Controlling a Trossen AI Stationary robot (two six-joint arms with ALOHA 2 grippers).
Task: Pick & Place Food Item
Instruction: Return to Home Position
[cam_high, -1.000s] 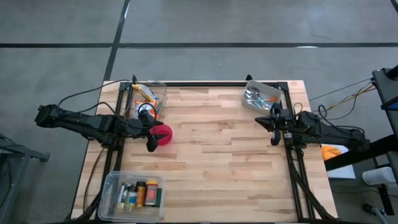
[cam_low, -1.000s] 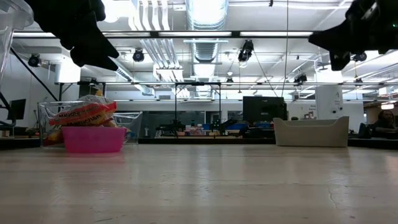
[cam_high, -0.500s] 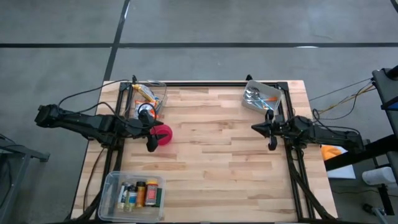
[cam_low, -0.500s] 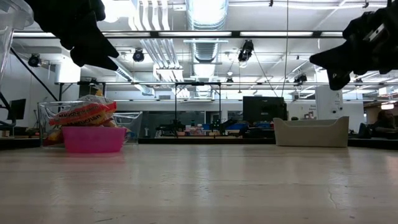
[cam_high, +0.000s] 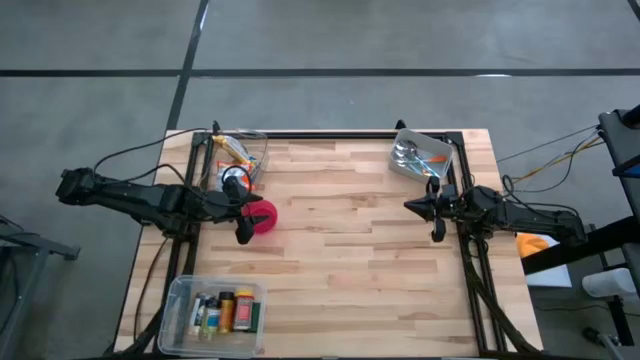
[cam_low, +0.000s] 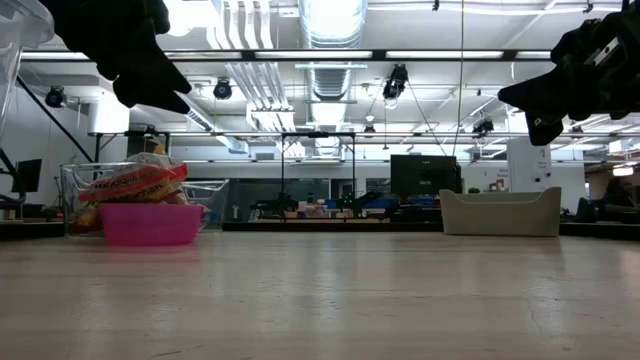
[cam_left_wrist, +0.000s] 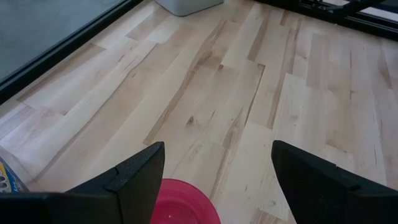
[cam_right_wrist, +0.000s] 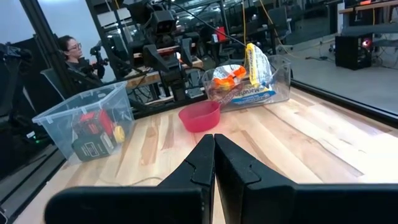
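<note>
Right fingers (cam_right_wrist: 199, 168) retreated, gray bin (cam_low: 500, 212) apparently apart

Pincer (cam_left_wrist: 217, 152) spread wide, pink bowl (cam_left_wrist: 184, 200), wooden table (cam_left_wrist: 205, 81)

**Some Legible Text**

Print shows on the snack packets (cam_right_wrist: 245, 87), upper right of the right wrist view, and on the small bottles (cam_high: 225, 312), lower left of the high view. Part of a brand name, "Maru", can be read on a packet.
</note>
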